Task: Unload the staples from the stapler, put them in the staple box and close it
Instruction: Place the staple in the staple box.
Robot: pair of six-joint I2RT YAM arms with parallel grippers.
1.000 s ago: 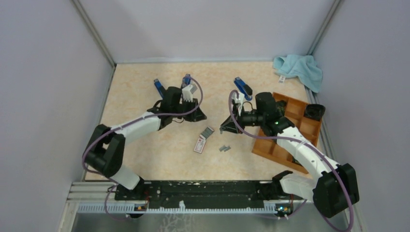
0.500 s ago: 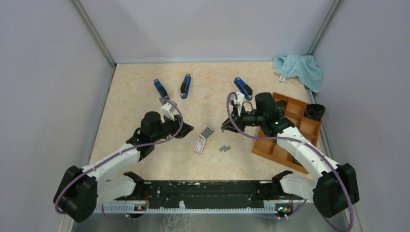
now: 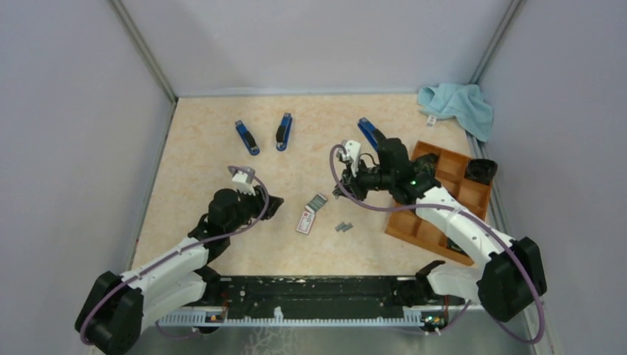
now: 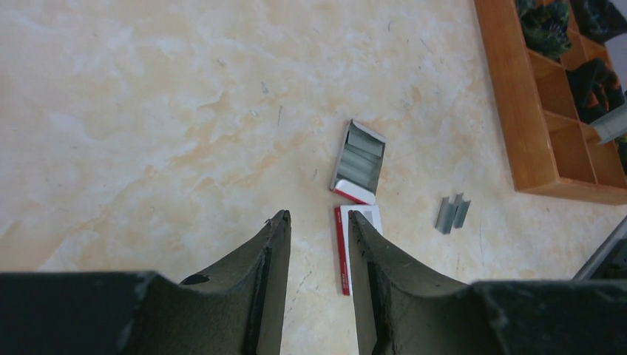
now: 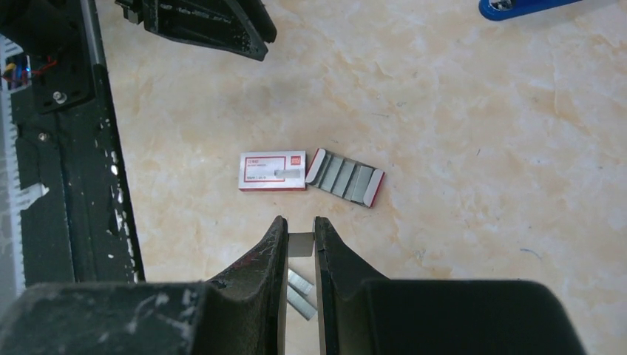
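Beige tabletop (image 5: 458, 111); right end effector (image 5: 300, 220) angled downward, pinching staples (image 5: 301, 244).

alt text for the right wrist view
The right end effector pinches a short grey staple strip over a beige table. Beyond it lie a white red-labelled box and an open tray of staples; a blue stapler shows top right.
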